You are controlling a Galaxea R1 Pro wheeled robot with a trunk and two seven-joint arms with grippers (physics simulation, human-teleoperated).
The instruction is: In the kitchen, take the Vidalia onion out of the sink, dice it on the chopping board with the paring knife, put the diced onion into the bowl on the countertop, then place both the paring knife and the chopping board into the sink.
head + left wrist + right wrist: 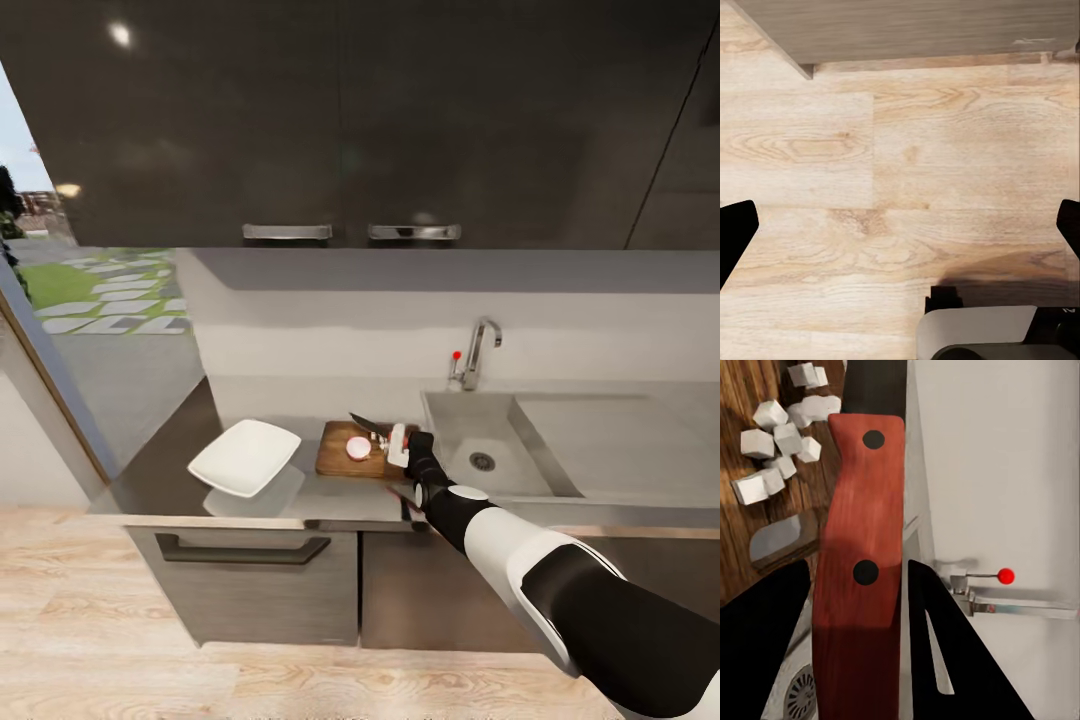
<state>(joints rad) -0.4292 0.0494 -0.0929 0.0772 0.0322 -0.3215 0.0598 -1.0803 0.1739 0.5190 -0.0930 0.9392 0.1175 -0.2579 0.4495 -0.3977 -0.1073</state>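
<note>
Now | bowl (245, 457) sits empty at the desk's left, ready for dice | chopping board (352, 452) just beside it carries the onion (358, 448) and white cubes (776, 446) | right gripper (400, 447) clamps the paring knife (859, 555) over the board's sink-side end, jaws closed on its red handle | sink (500, 440) waits rightward | left gripper (900, 225) idles, jaws wide apart over the floor.

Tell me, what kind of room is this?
It looks like a kitchen: a steel sink with a faucet, a chopping board on the countertop, and dark cupboards above.
</note>
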